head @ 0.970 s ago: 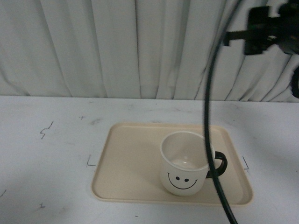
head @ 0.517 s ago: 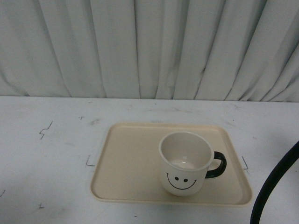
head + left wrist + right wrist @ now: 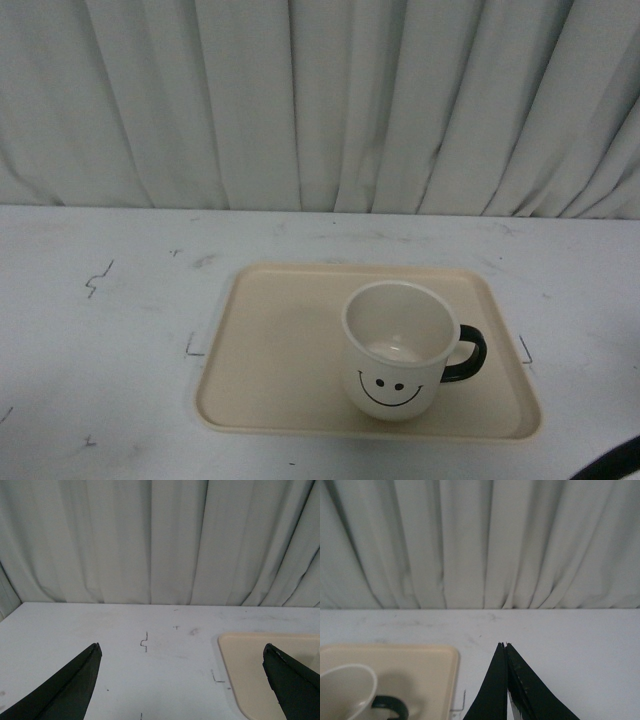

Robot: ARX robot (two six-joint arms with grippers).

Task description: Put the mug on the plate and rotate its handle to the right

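The mug [image 3: 397,350] stands upright on the plate [image 3: 270,340], in the plate's right half and toward its near edge, with its open mouth up and the inside bare and pale. The black smiley face [image 3: 390,389] drawn on its side looks toward the front camera, and the handle [image 3: 466,354] sticks out to the right, its glossy black loop lying over the plate's surface short of the right rim. The plate rests flat on the white worktop [image 3: 110,330], a beige rectangle with rounded corners and a low raised rim, far wider than the mug. Small dark pen-like marks [image 3: 97,279] are scattered on the worktop around it, including corner-shaped ticks just beside the plate's left and right edges. Behind the worktop hangs a pleated white curtain [image 3: 300,100] that fills the whole background. Neither arm appears in the front view, only a dark curved sliver [image 3: 612,466] at the bottom right corner. In the left wrist view the left tool [image 3: 182,675] has its two dark fingers spread wide with nothing between them, held over bare worktop to the left of the plate, whose corner shows near one finger. In the right wrist view the right tool [image 3: 505,647] has its fingertips pressed together with nothing held, and it sits to the right of the plate, clear of the mug and handle seen at the edge of that view.
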